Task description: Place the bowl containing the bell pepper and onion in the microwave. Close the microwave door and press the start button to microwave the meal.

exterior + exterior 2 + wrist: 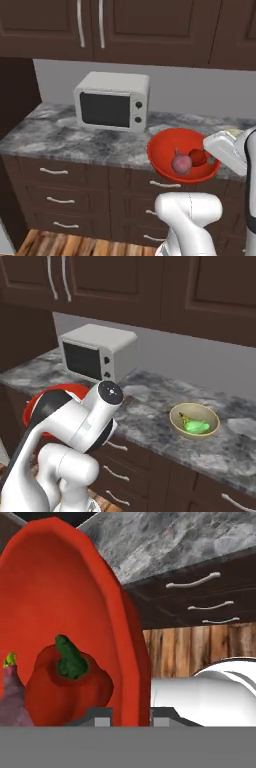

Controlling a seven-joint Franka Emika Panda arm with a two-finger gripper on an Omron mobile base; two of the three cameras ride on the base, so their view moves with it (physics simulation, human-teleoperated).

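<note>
The glossy red bowl (pixel 167 145) hangs in the air just in front of the counter edge, tilted slightly toward the camera. Inside it lie the pinkish-purple onion (pixel 181 163) and the dark red bell pepper (pixel 198 157). My gripper (pixel 214 159) holds the bowl's right rim. In the hand view the gripper (pixel 131 716) is shut on the bowl (pixel 75 602) rim, one fingertip on each side, with the pepper (pixel 65 687) and the onion (pixel 11 699) close by. From the right base view, the bowl (pixel 34 406) peeks out behind my arm. The microwave and its door are out of view.
A small silver countertop box (pixel 113 101) with two black knobs stands at the back of the marble counter (pixel 60 135). A tan-yellow bowl (pixel 194 420) with green items sits further right. Drawers (pixel 55 187) run below the counter, dark cabinets above.
</note>
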